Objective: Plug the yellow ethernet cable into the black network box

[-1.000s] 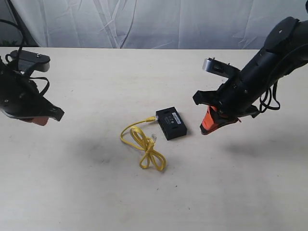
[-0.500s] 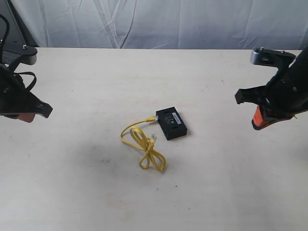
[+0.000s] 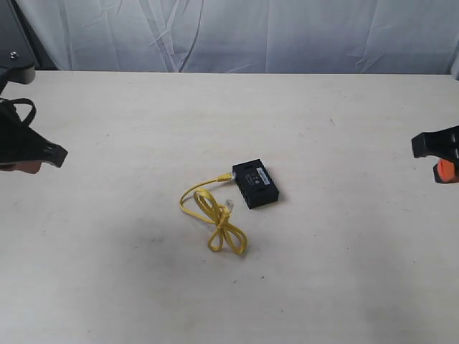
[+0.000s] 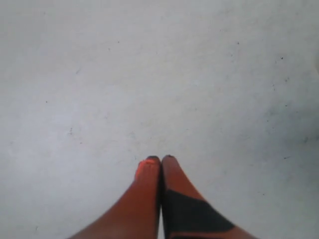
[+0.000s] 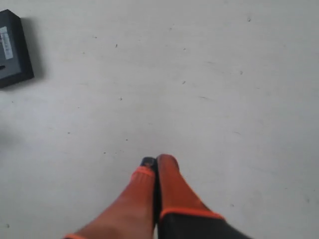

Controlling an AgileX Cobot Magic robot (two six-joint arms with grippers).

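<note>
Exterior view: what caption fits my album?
Yellow ethernet cable looped beside black network box; left gripper and right gripper shut, far apart.

Probably a robot lab, plain pale table [image 3: 107, 287], white cloth backdrop [image 3: 215, 32]

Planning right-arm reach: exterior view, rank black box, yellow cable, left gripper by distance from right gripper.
From the right gripper, right edge:
1. black network box, centre.
2. yellow ethernet cable, left of box.
3. left gripper, far left edge.
</note>
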